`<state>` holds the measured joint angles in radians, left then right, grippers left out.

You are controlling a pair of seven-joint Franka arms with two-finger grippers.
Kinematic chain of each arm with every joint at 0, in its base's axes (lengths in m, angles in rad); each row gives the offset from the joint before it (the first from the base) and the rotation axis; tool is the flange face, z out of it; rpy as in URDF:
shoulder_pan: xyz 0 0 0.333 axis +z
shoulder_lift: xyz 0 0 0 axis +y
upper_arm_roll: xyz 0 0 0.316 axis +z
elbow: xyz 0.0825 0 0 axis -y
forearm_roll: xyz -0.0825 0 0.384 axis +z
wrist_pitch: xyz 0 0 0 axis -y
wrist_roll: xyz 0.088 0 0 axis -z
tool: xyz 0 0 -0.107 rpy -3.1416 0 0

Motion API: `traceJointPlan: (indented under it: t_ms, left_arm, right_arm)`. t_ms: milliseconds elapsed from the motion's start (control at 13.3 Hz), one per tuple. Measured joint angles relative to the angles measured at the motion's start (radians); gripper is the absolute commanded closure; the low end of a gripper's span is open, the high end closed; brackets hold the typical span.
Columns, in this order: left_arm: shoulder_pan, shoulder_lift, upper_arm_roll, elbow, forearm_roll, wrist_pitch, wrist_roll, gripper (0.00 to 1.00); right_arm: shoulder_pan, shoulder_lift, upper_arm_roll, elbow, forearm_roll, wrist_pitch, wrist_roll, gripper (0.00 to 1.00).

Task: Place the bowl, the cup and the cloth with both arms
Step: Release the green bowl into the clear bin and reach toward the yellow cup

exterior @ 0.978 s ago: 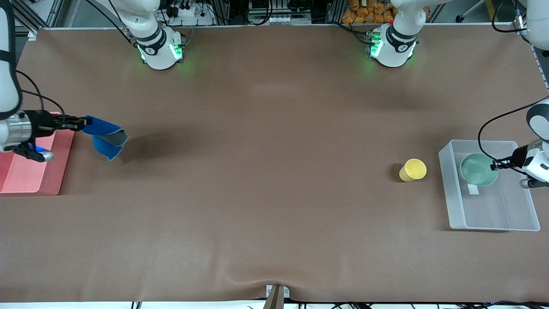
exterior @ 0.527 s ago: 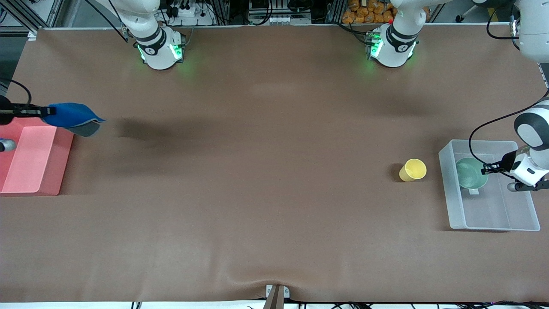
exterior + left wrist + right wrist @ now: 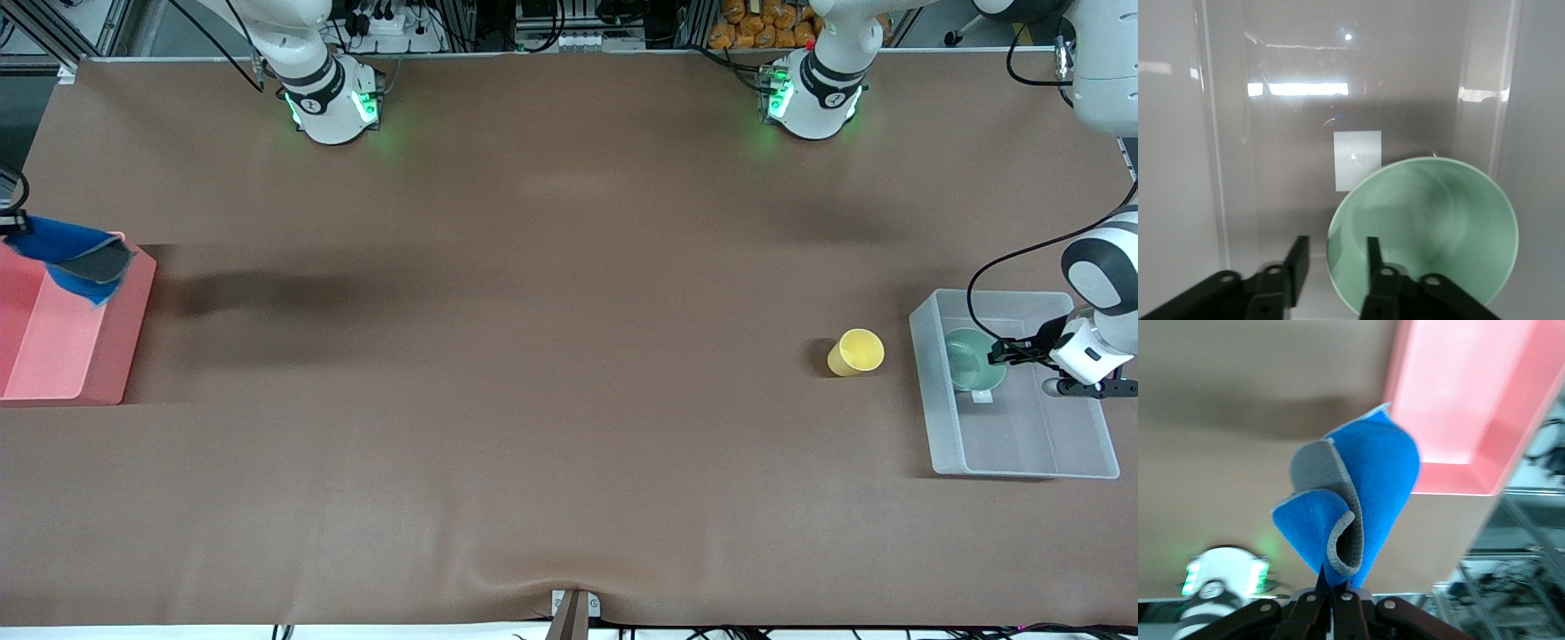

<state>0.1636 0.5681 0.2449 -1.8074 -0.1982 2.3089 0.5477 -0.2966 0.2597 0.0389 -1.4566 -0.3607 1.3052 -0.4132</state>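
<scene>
Standing by table, quick notes:
left gripper point(image 3: 1000, 350): inside the clear bin point(image 3: 1022, 444) at the left arm's end of the table, low over the bin floor; fingers point(image 3: 1297, 261) parted to a narrow gap, one on each side of the bowl's rim, not clamped on it.
bowl point(image 3: 971, 357): mint green, in the clear bin, directly at the left gripper's fingertips; rim sits in the gap between the fingers; in the left wrist view it looks tipped up toward the camera; whether it rests flat on the bin floor, cannot tell.
label point(image 3: 1357, 159): white rectangle on the bin floor, just ahead of the left gripper, beside the bowl.
cup point(image 3: 855, 352): yellow, on the table outside the bin, near the bin wall, apart from the left gripper, toward the table's middle.
right gripper point(image 3: 1333, 588): at the right arm's end of the table, over the pink tray point(image 3: 124, 347); fingers pinched tight on the cloth.
cloth point(image 3: 76, 258): blue with grey trim, hanging folded from the right gripper's tips, over the tray's corner farther from the front camera; clear of the tray floor as far as visible.
table point(image 3: 533, 356): brown cover.
</scene>
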Motion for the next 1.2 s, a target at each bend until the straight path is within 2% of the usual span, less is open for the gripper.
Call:
traceJointPlan:
  t_ms: [226, 527, 828, 1204]
  left_arm:
    - [-0.008, -0.007, 0.0, 0.074, 0.0, -0.043, 0.002, 0.0]
    - [-0.042, -0.048, -0.004, 0.218, 0.0, -0.209, -0.082, 0.0]
    - [-0.163, -0.099, -0.012, 0.195, 0.019, -0.278, -0.312, 0.0]
    - [-0.197, -0.118, -0.131, 0.115, 0.076, -0.256, -0.52, 0.0]
  right_arm:
    - [-0.011, 0.044, -0.007, 0.0, -0.101, 0.116, -0.058, 0.99]
    - [-0.104, 0.101, -0.018, 0.0, -0.114, 0.253, -0.179, 0.99]
    - [-0.204, 0.173, -0.02, -0.002, -0.114, 0.354, -0.274, 1.0]
    - [-0.305, 0.257, -0.019, -0.002, -0.105, 0.387, -0.327, 1.0]
